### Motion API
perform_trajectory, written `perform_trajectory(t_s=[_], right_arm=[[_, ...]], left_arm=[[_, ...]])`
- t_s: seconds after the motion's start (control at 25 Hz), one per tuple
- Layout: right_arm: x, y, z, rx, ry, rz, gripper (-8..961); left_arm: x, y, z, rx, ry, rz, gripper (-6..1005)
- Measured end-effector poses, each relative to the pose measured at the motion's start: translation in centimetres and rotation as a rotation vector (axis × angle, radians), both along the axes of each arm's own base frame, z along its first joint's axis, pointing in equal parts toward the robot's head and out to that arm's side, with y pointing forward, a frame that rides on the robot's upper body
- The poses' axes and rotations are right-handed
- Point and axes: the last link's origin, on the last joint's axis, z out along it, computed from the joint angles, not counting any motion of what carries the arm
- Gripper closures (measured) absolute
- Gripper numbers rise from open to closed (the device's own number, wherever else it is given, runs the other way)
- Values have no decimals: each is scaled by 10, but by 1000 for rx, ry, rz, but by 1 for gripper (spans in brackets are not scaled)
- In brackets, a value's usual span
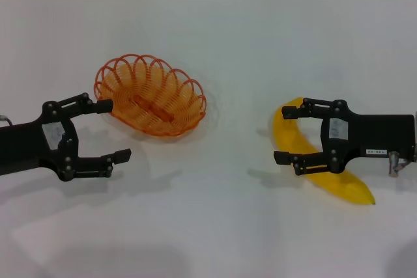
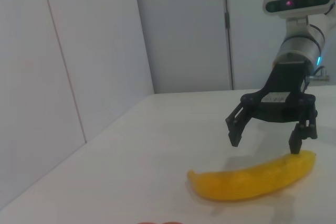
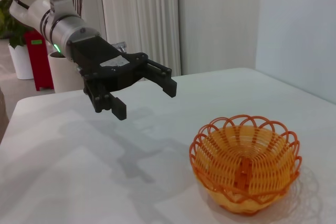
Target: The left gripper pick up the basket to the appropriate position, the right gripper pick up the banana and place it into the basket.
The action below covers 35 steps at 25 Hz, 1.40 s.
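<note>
- Basket (image 1: pixel 151 96) of orange wire sits upright on the white worktop (image 1: pixel 215 226), left of centre in our head view, with nothing inside it.
- Our left hand (image 1: pixel 112 129) hovers just beside the basket's near left rim, its fingers spread wide and gripping nothing; the upper fingertip lies close to the rim, and we cannot tell whether it touches.
- From the right wrist view we see that same left hand (image 3: pixel 146 98) raised above the worktop, apart from the basket (image 3: pixel 245 163).
- The banana (image 1: pixel 319 161) lies flat on the worktop on the right side, well apart from the basket.
- Our right hand (image 1: pixel 285 133) is over the banana's far half, fingers spread, both reaching across above the fruit, not clenched on it.
- The left wrist view shows the right hand (image 2: pixel 265 137) just above the banana (image 2: pixel 254 177), one fingertip near its end.
</note>
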Motion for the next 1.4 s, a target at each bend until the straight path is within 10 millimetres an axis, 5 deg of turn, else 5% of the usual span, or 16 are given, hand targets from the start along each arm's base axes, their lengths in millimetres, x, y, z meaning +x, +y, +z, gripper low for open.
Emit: perform_trajectory(t_s=[0.84, 1.04, 1.4], right_arm=[[1, -1, 0, 1, 1, -6, 61], [1, -1, 0, 1, 1, -4, 61], [0, 0, 0, 1, 1, -1, 61]], left_arm=[[-2, 7, 12, 51, -75, 104, 100], [-6, 38, 22, 139, -86, 284, 102], [16, 85, 58, 193, -135, 503, 106]])
